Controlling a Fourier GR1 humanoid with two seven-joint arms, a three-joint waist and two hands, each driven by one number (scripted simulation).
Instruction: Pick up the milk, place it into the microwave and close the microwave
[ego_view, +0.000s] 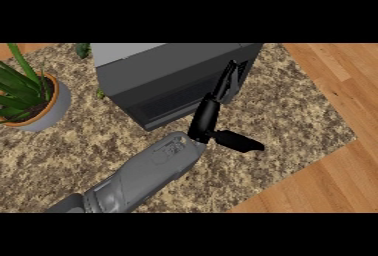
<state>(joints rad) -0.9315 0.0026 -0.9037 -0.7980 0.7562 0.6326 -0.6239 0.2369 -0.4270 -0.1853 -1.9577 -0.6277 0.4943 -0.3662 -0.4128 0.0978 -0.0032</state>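
One hand (209, 117) in view, the left: fingers straight, flat against the microwave (173, 75) door, thumb splayed out right, gripping nothing. Microwave sits far-centre on the speckled counter (295, 110), door looks shut. Milk not visible. Potted plant (29, 97) far left.

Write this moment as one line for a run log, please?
left hand: open, straight fingers against microwave door | door: looks shut | right hand: not in view | milk: not visible | potted plant: left of microwave
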